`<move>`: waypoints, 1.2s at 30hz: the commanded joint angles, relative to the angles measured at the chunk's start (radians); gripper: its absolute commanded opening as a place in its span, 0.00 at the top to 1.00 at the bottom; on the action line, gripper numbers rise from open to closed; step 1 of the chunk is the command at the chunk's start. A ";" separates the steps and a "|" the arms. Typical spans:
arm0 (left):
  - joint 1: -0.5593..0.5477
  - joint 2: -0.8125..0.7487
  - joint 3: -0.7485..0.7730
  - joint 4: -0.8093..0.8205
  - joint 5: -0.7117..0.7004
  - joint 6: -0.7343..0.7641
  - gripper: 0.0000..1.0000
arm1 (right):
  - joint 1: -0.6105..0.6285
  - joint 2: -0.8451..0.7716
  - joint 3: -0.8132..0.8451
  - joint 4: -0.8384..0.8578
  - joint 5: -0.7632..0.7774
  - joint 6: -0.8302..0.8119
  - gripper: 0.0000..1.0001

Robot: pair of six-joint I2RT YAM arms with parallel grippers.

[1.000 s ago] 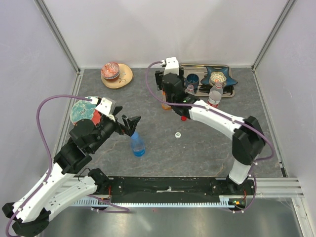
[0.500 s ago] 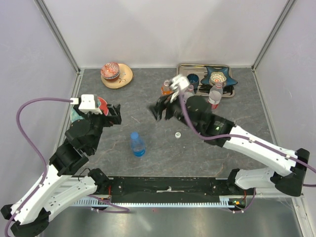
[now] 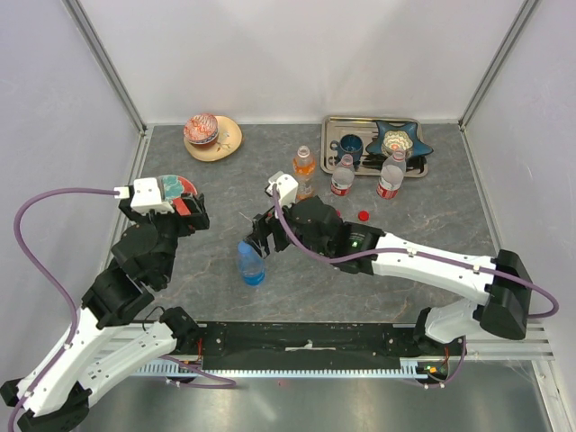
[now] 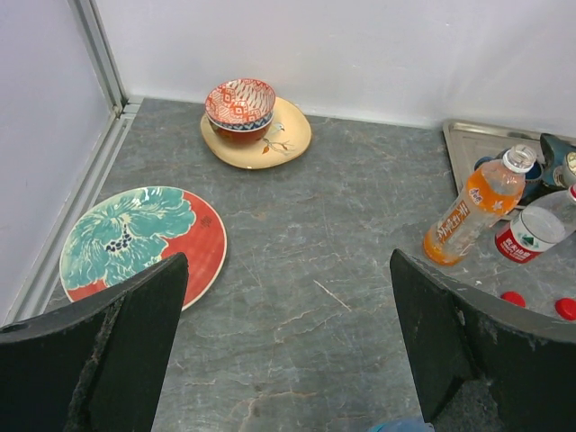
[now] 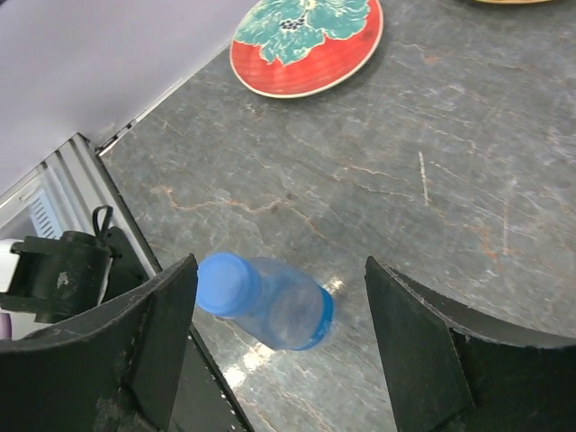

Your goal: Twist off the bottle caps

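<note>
Right gripper (image 5: 279, 360): spread, empty, hangs just above blue bottle (image 5: 290, 311), blue cap (image 5: 225, 283) on, toward table's (image 3: 432, 252) near edge. Could topple it if closing off-centre, with left gripper (image 4: 288, 360) spread wide, bracing nothing. No obstruction close by; orange bottle (image 3: 304, 171) and loose red cap (image 3: 364, 215) well apart, toward far edge.

Legible text: none in any view.

Orange bottle (image 4: 474, 214): the label carries white marks running up its side, too small and too tilted to read.

Clear bottle (image 4: 533, 231), just beside the orange one: red label with white lettering (blurred, no brand or word made out).

Second clear bottle (image 3: 391, 173), top view: red band near its base, no characters can be resolved.
</note>
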 commanded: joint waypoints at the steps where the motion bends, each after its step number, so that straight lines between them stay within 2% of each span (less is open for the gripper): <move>1: -0.002 -0.017 0.011 -0.020 0.009 -0.064 0.01 | 0.035 0.059 0.063 0.086 -0.027 0.032 0.18; 10: -0.002 -0.025 -0.011 -0.037 0.021 -0.082 0.00 | 0.073 0.135 0.058 0.100 0.007 0.033 0.19; 14: -0.002 -0.019 -0.017 -0.037 0.035 -0.090 0.00 | 0.079 0.155 0.043 0.101 0.033 0.039 0.23; 24: -0.002 -0.008 -0.025 -0.032 0.049 -0.102 0.01 | 0.079 0.185 0.006 0.116 0.060 0.056 0.41; 28: -0.002 -0.002 -0.026 -0.031 0.060 -0.111 0.02 | 0.078 0.173 -0.021 0.126 0.083 0.063 0.57; 30: -0.002 0.000 -0.022 -0.028 0.063 -0.110 0.02 | 0.079 0.138 -0.032 0.127 0.108 0.061 0.64; 36: -0.002 0.009 0.010 0.033 0.077 -0.064 0.01 | 0.079 -0.055 -0.023 0.077 0.149 0.041 0.74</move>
